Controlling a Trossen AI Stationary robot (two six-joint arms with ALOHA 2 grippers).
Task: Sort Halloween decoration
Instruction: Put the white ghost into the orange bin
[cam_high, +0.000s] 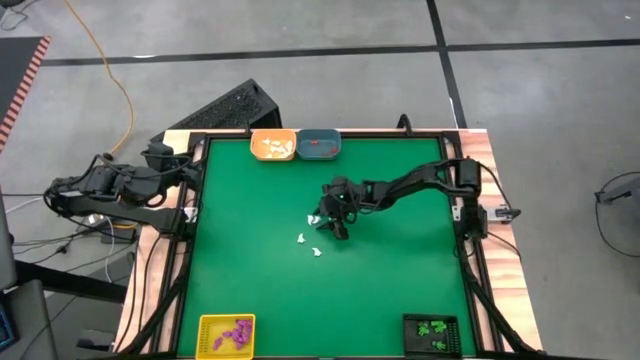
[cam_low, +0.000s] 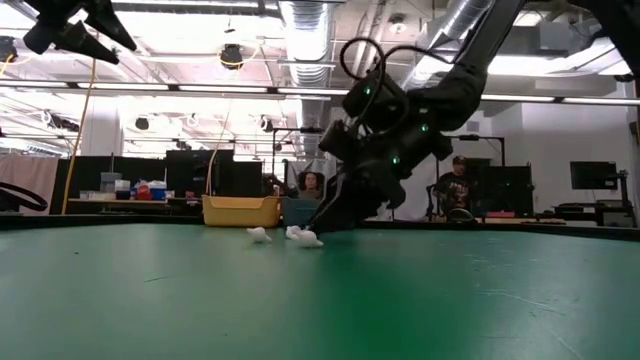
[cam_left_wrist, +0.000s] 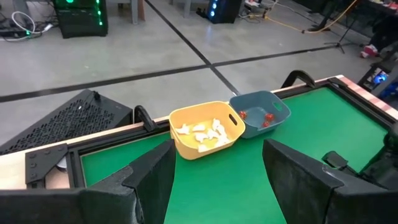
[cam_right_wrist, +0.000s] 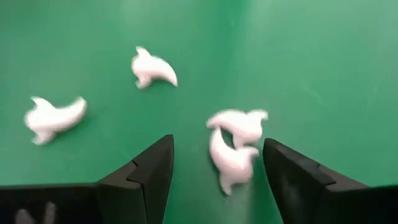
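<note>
Several white Halloween decoration pieces lie loose on the green mat near the table's middle (cam_high: 300, 238) (cam_low: 258, 234). My right gripper (cam_high: 334, 224) (cam_right_wrist: 217, 149) slants down over them, open. Two white pieces (cam_right_wrist: 239, 123) (cam_right_wrist: 231, 163) lie side by side between its fingertips, and the frames show no touch. Two more white pieces (cam_right_wrist: 152, 67) (cam_right_wrist: 55, 115) lie beyond and to the side. My left gripper (cam_left_wrist: 217, 162) waits open, raised at the table's left edge (cam_high: 165, 160), with nothing between its fingers.
At the far edge stand an orange tray (cam_high: 273, 146) with white pieces and a blue tray (cam_high: 319, 145) with red ones. A yellow tray (cam_high: 227, 333) with purple pieces is at the near left, a black tray (cam_high: 432, 332) with green ones at the near right. People sit in the room behind.
</note>
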